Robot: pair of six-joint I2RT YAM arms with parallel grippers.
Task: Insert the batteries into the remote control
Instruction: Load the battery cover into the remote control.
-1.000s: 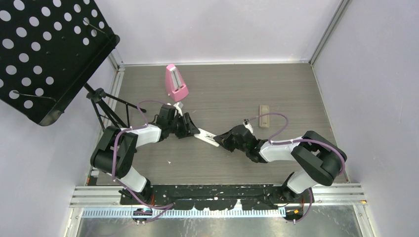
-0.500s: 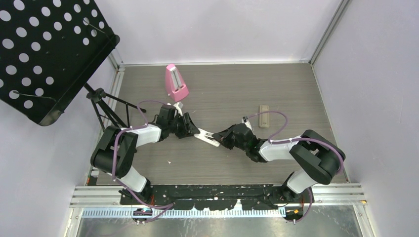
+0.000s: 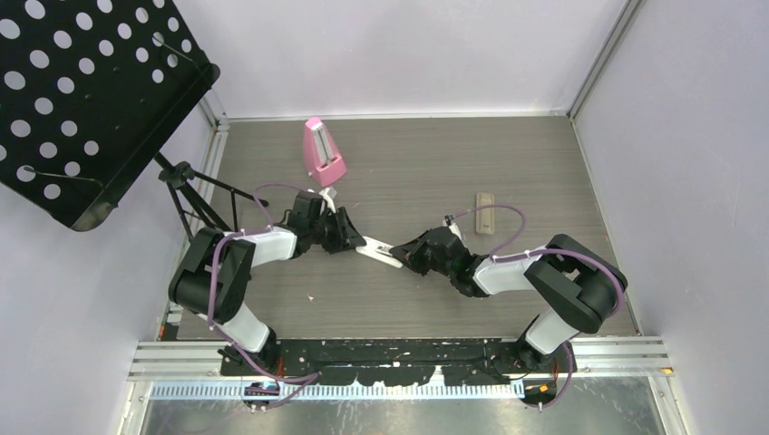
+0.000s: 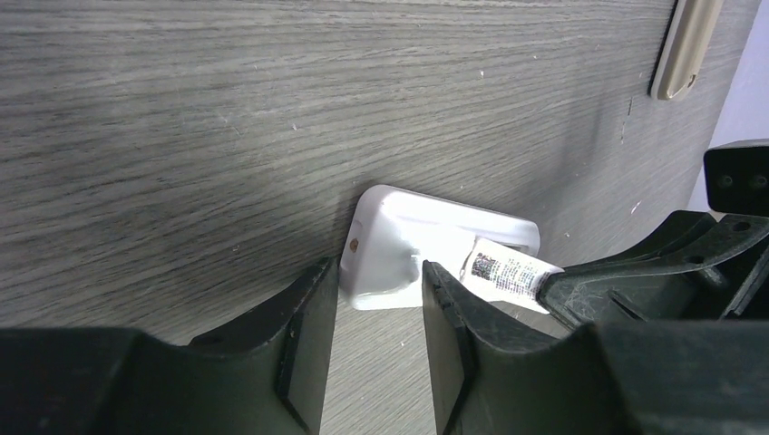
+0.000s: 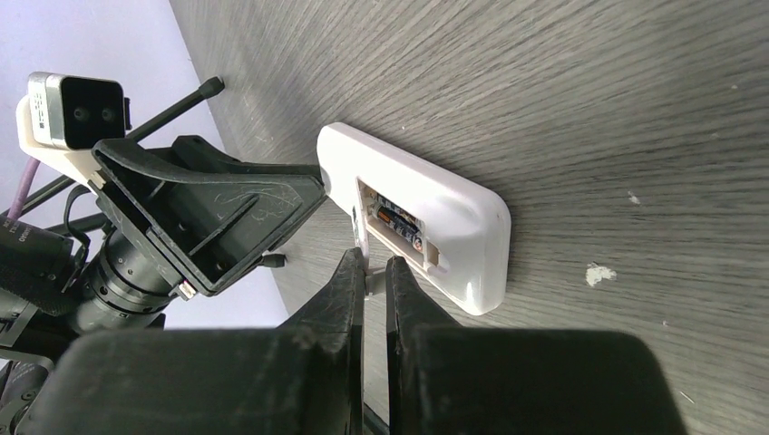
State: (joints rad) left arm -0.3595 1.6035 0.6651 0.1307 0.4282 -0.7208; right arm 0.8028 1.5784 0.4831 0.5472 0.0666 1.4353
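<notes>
The white remote (image 3: 379, 253) lies on the wooden table between my two grippers. My left gripper (image 3: 361, 243) is closing on its far end; in the left wrist view the fingers (image 4: 308, 317) straddle the remote's (image 4: 399, 240) end. In the right wrist view the remote (image 5: 453, 213) shows an open compartment with dark batteries (image 5: 399, 222) inside. My right gripper (image 5: 374, 263) is shut on a thin white battery cover (image 5: 374, 279) at the compartment's edge. The cover's printed label (image 4: 508, 270) shows in the left wrist view. No blue battery shows.
A slim beige bar (image 3: 486, 213) lies on the table behind the right arm, also in the left wrist view (image 4: 685, 45). A pink metronome (image 3: 322, 149) stands at the back. A black music stand (image 3: 82, 100) rises at the left edge.
The right arm has shifted slightly toward the remote. The left arm and the remote have stayed put.
</notes>
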